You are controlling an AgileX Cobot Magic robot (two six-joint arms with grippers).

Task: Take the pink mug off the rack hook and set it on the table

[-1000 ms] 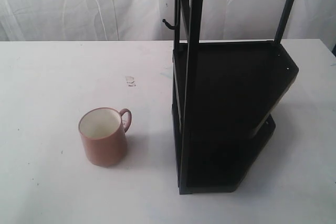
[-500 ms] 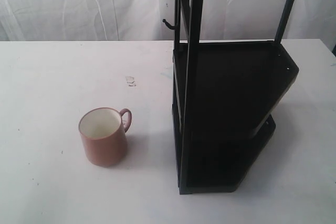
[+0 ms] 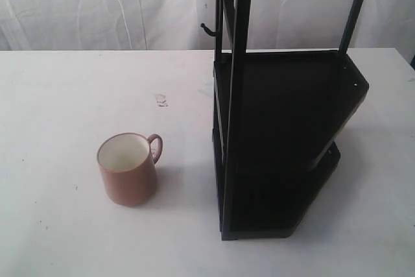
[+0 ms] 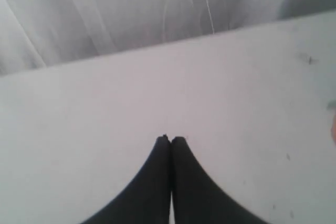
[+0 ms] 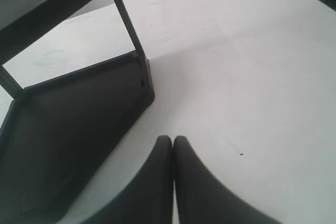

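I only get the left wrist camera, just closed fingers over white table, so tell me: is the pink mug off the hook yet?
Observer: Yes. The pink mug stands upright on the table, apart from the rack, on its left in the exterior view.
Operator: Anything on the hook?
Observer: No, the hook is bare.
Operator: And the right gripper?
Observer: The right gripper is shut on nothing, above the table near a corner of the rack.

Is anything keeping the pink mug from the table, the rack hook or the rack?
Nothing visible does. The pink mug already stands upright on the table, apart from the rack; the rack hook is bare.
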